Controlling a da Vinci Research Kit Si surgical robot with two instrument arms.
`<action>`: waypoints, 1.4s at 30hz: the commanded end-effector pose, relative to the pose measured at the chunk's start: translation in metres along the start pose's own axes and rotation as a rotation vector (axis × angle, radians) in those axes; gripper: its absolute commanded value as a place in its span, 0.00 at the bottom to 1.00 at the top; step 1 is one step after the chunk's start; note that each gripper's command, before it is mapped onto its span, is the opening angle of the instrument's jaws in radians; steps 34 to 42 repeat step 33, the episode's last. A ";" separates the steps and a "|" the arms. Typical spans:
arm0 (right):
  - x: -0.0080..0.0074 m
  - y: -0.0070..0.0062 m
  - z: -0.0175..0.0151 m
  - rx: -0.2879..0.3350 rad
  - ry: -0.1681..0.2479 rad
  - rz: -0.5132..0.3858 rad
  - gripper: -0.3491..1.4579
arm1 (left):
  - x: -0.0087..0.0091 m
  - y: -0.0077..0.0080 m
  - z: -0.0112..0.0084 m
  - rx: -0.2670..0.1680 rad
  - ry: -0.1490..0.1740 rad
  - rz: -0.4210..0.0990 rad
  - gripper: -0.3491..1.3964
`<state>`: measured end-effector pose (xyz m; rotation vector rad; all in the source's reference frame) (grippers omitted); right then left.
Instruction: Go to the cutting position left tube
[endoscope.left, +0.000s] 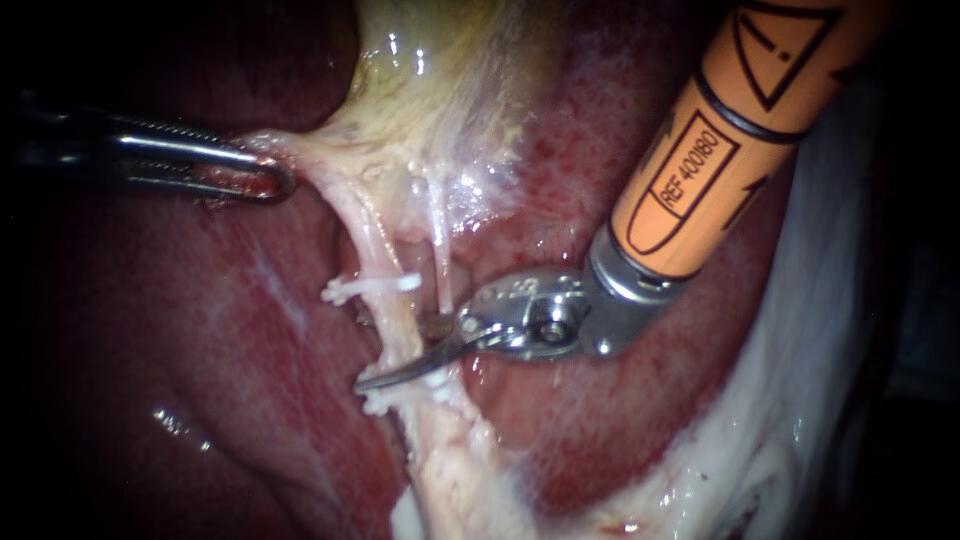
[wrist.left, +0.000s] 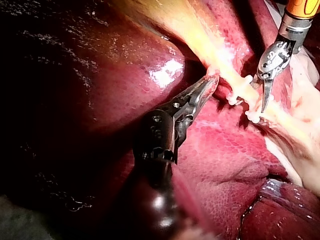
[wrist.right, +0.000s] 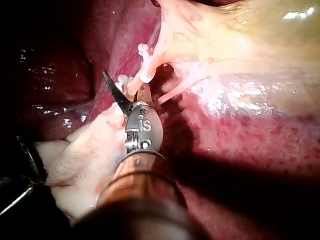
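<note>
Endoscope view: left instrument (endoscope.left: 270, 180), upper left, had its jaws clamped on the gallbladder (endoscope.left: 430, 90). Right instrument (endoscope.left: 395, 352), at centre, held its blades parted astride the left tube (endoscope.left: 385, 300), between two white clips (endoscope.left: 370, 288). Left wrist view showed that same clamp. Right wrist view showed the tube between the parted blades.

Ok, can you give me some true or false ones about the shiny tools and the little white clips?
1. Two white clips, an upper clip and a lower clip, sit on the tube. True.
2. The right instrument has its jaws shut tight. False: they are open, with the tube between them.
3. The left instrument holds pale tissue. True.
4. The right instrument's tip is beyond both clips. False: it sits between them.
</note>
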<state>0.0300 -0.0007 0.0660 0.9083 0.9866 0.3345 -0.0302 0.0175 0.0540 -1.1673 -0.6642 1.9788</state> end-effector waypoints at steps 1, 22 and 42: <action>0.0002 0.0002 0.0003 -0.001 0.007 0.001 0.97 | 0.0000 0.0000 0.0000 0.000 0.000 0.000 0.00; 0.0064 -0.0034 0.0018 0.067 0.074 0.009 0.98 | -0.0001 -0.0002 0.0002 -0.003 -0.001 0.001 0.00; 0.0068 -0.0036 0.0017 0.071 0.077 0.016 0.98 | -0.0001 -0.0002 0.0002 -0.003 -0.001 0.001 0.00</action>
